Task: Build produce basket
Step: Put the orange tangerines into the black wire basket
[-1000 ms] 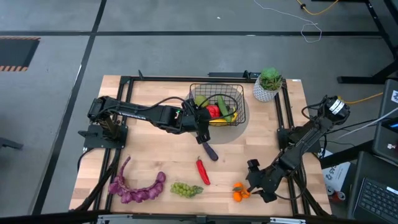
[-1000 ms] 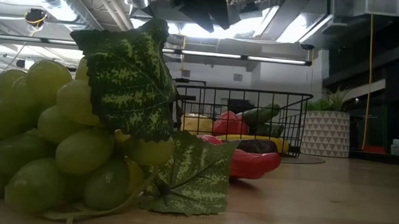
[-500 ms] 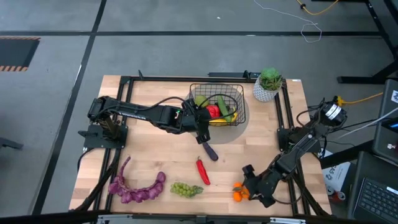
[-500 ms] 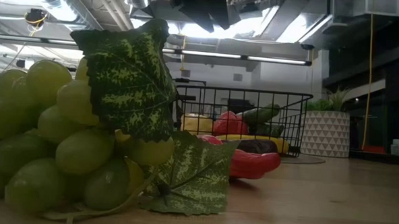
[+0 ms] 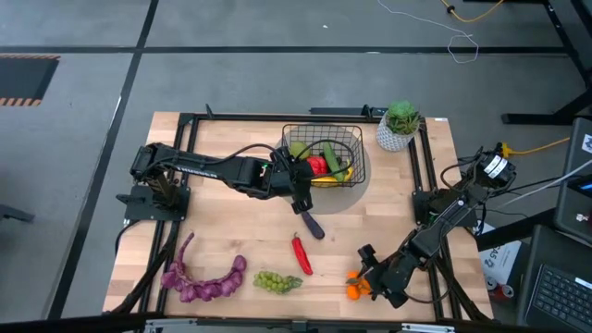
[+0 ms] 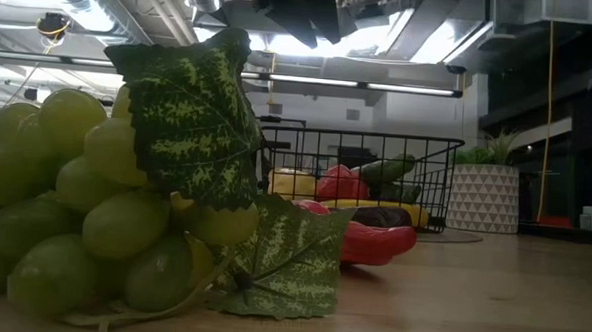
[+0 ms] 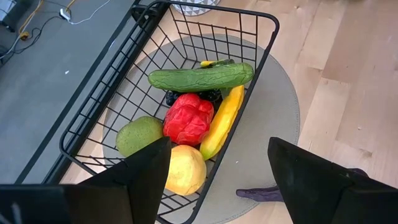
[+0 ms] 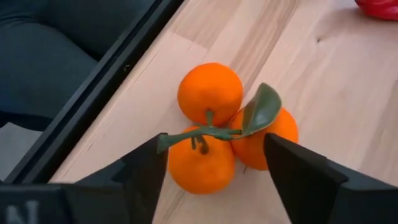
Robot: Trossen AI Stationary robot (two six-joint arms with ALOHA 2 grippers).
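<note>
The black wire basket (image 5: 322, 154) stands on a grey round mat and holds a cucumber (image 7: 200, 78), a banana (image 7: 222, 121), a green apple (image 7: 139, 135), a red and a yellow piece. My left gripper (image 5: 301, 190) hovers open over the basket's near edge, above the dark eggplant (image 5: 310, 223) lying on the table. The three oranges (image 5: 355, 288) with stem and leaf rest near the near edge. My right gripper (image 8: 214, 142) is open, its fingers standing on either side of the oranges (image 8: 211, 124). Red chili (image 5: 301, 252), green grapes (image 5: 277, 281) and a string of purple onions (image 5: 205, 280) lie on the wood.
A green plant in a white speckled pot (image 5: 399, 126) stands at the far right corner, right of the basket. A black frame rail (image 8: 93, 93) runs along the table's edge close to the oranges. Bare wood lies between the chili and the oranges.
My right gripper has moved toward the table's left and near edge, closing in on the oranges. The left arm and all produce have stayed where they were.
</note>
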